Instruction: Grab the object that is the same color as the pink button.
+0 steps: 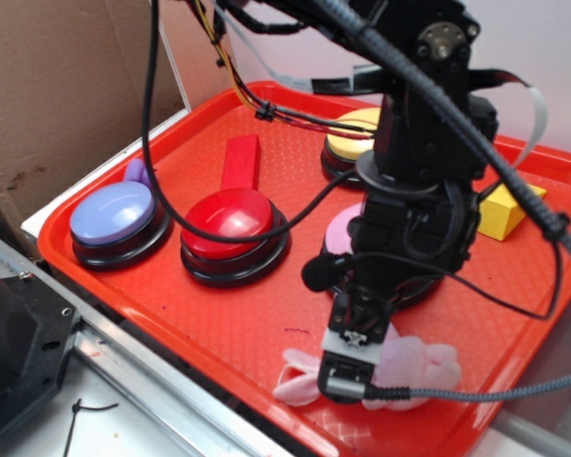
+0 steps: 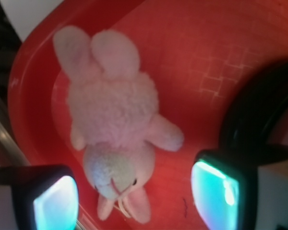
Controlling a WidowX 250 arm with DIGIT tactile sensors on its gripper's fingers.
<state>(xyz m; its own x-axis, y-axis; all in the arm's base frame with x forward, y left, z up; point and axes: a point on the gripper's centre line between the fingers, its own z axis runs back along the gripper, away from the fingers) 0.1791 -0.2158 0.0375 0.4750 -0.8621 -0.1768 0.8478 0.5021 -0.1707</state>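
From the exterior view I see the black robot arm reaching down over the near right part of the orange-red plastic tray (image 1: pixel 219 333), its claw (image 1: pixel 347 381) sitting right above the small fluffy pale-pink plush bunny (image 1: pixel 423 367). The bunny lies flat on the tray floor close to the near rim, pink fluff showing on both sides of the claw. I cannot tell from here how wide the claw stands, since the arm's own body hides the fingertips. Just behind the arm, the large round pink dome button on a black base (image 1: pixel 341 228) is mostly covered by it. To the left sits a glossy red dome button (image 1: pixel 231 217), and further left a lavender-blue dome button (image 1: pixel 114 213). A red rectangular block (image 1: pixel 241 162) lies behind the red button, a yellow dome button (image 1: pixel 354 133) sits at the far side, and a yellow block (image 1: pixel 509 209) rests to the right.

In the wrist view the bunny (image 2: pixel 113 115) lies stretched out on the tray (image 2: pixel 192 57), its face towards the bottom of the picture. The claw (image 2: pixel 137 196) stands wide, one fingertip (image 2: pixel 55 203) on each side of the bunny's head, neither visibly pressing the fluff.
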